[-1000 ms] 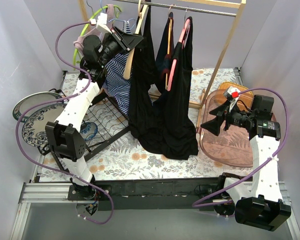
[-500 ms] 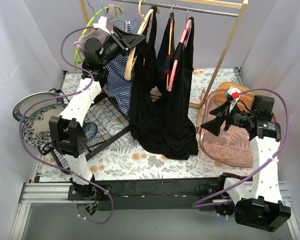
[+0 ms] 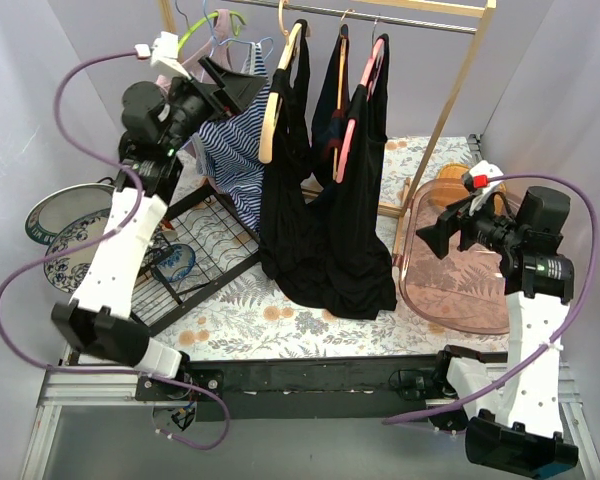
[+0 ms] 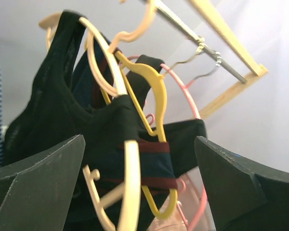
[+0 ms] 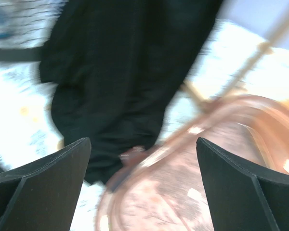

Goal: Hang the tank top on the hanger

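Observation:
The cream hanger (image 3: 278, 98) hangs by its hook from the wooden rack's rail (image 3: 380, 15), with the black tank top (image 3: 285, 200) draped on it and reaching down to the table. My left gripper (image 3: 232, 90) is open just left of the hanger, touching nothing. In the left wrist view the hanger's arm (image 4: 130, 178) and the tank top (image 4: 53, 110) lie ahead between the wide-apart left gripper (image 4: 139, 192) jaws. My right gripper (image 3: 435, 235) is open and empty to the right of the garments; its view is blurred, the right gripper (image 5: 144, 187) facing black fabric (image 5: 120, 72).
Other black garments hang on yellow (image 4: 156, 96) and pink (image 3: 365, 80) hangers on the same rail. A blue-and-white striped top (image 3: 230, 160) hangs at the left. A wire rack (image 3: 195, 250) and plates (image 3: 60, 215) lie left, a pink tray (image 3: 460, 290) right.
My left gripper opened, let go of the hanger and drew back to the left; the hanger now hangs free on the rail. The right arm shifted slightly up and right.

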`<state>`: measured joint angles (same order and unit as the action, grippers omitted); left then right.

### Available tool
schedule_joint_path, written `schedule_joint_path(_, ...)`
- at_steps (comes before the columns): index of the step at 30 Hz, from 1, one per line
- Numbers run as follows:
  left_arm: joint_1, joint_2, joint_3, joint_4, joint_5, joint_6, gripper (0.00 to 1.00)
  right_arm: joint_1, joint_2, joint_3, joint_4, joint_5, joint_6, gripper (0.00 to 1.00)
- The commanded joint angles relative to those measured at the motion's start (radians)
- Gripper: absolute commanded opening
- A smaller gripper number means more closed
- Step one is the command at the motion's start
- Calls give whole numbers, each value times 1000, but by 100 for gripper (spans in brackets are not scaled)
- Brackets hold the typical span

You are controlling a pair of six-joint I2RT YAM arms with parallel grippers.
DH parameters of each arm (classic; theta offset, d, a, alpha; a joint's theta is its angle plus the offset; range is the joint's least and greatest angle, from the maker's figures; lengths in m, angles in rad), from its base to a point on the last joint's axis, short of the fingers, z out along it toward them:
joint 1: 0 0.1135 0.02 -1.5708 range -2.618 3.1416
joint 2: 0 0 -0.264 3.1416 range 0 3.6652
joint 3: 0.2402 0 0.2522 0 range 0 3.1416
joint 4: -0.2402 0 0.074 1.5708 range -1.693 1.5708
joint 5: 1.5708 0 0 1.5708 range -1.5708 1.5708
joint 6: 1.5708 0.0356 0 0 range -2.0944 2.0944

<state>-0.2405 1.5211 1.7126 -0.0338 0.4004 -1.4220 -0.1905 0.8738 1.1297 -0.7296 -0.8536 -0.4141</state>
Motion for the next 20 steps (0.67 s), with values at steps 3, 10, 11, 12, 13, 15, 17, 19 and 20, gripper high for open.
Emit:
schedule_joint_path(3, 6, -219, -82, -164, -40, 222, 98, -7, -104, 62, 222, 451, 239, 99)
schedule_joint_path(10, 6, -519, -269, -262, -24, 307, 98, -7, -87, 219, 190, 795, 305, 99)
schedule_joint_path(11, 4, -547, -295, -276, -32, 310, 98, -7, -84, 231, 187, 839, 288, 99)
schedule_joint_path(12, 4, -571, -306, -306, -49, 314, 98, -7, -82, 246, 187, 849, 278, 98)
schedule_joint_path(13, 6, -599, -318, -323, -58, 322, 98, -7, -82, 254, 187, 849, 271, 99)
schedule_joint_path(15, 6, -666, -344, -365, -74, 331, 98, -7, -84, 277, 176, 849, 262, 98)
schedule_joint_path(17, 6, -717, -357, -390, -84, 343, 98, -6, -82, 297, 164, 843, 264, 99)
schedule_joint_path(19, 4, -742, -363, -423, -92, 354, 98, -7, -78, 320, 157, 829, 268, 98)
schedule_joint_path(20, 6, -753, -366, -434, -100, 356, 98, -7, -75, 326, 156, 815, 267, 99)
